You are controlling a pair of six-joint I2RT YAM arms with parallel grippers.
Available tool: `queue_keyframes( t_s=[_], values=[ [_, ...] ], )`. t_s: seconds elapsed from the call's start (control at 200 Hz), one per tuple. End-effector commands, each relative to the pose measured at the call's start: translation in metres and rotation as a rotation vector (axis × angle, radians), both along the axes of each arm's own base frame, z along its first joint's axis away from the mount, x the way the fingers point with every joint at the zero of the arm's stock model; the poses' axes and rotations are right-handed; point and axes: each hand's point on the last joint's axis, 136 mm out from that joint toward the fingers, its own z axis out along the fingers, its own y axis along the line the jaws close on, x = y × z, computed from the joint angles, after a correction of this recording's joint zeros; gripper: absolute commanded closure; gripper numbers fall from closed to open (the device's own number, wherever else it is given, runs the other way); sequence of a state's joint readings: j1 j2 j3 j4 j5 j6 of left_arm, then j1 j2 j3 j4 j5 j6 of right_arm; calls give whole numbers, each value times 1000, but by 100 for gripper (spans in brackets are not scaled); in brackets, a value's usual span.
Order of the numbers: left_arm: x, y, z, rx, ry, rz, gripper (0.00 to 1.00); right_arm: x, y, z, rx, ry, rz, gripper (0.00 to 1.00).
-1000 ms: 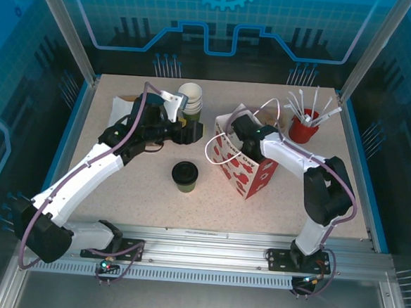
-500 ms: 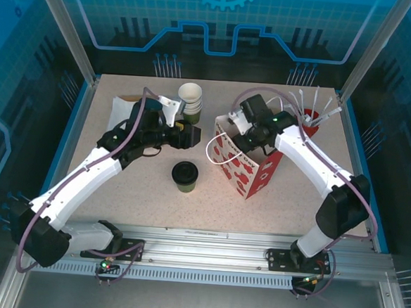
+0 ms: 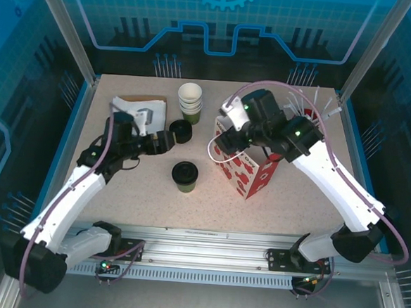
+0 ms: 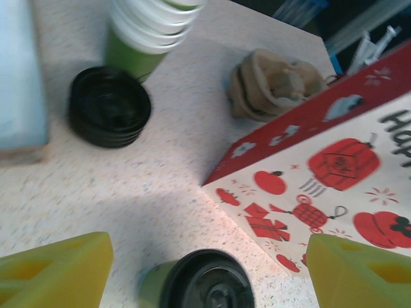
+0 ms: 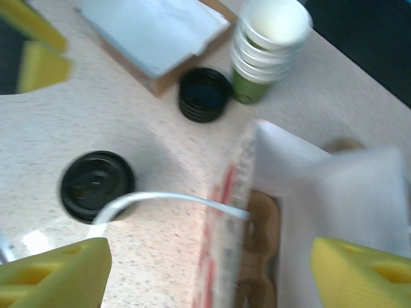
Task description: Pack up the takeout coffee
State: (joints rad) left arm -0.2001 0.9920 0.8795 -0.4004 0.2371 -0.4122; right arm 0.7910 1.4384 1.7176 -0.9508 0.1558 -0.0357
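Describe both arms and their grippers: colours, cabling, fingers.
The left arm and right arm have white shells, black joints and a mauve cable along each. Small green lights show on the right arm. The left fingers and right fingers are chunky yellow blocks.

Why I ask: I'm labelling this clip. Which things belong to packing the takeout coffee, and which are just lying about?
Belongs to the job:
- takeout coffee, the lidded olive-green cup
- red-and-white gift bag, likely what it gets packed into

Just lying about:
- stack of lidless green cups
- stack of black lids
- flat white-topped box
- crumpled brown wad
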Motion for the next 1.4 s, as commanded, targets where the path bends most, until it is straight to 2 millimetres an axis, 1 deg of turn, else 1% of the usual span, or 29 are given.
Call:
queue_keyframes(
  t_s=[0.0, 0.08, 0.14, 0.195, 0.275, 0.39, 0.48, 0.545, 0.7, 0.82, 1.0, 1.396],
  values=[
    [-14, 15, -1, -107, 58, 53, 18, -17, 37, -10, -47, 18, 78, 15],
    [-19, 29, -8, -145, 119, 92, 17, -32, 69, -30, -110, 51, 153, 13],
    [-24, 36, -14, -170, 168, 109, 17, -39, 88, -48, -162, 76, 189, 12],
    [-28, 44, -17, -168, 194, 134, 17, -41, 100, -64, -200, 102, 206, 10],
    [-33, 53, -18, -145, 202, 156, 17, -41, 110, -87, -231, 166, 220, 6],
    [-34, 59, -23, -113, 191, 174, 16, -42, 121, -119, -285, 263, 236, 4],
    [-32, 58, -25, -108, 188, 159, 16, -38, 122, -142, -345, 311, 211, 2],
    [-32, 58, -28, -96, 189, 153, 16, -33, 122, -153, -365, 337, 191, 1],
    [-33, 58, -28, -81, 175, 136, 16, -26, 123, -167, -364, 375, 174, 1],
    [-33, 58, -27, -70, 164, 131, 16, -26, 123, -178, -385, 404, 177, 2],
    [-32, 58, -29, -71, 160, 130, 16, -23, 121, -190, -400, 438, 173, 8],
    [-30, 58, -30, -71, 158, 126, 16, -22, 115, -202, -421, 478, 171, 25]
  ],
)
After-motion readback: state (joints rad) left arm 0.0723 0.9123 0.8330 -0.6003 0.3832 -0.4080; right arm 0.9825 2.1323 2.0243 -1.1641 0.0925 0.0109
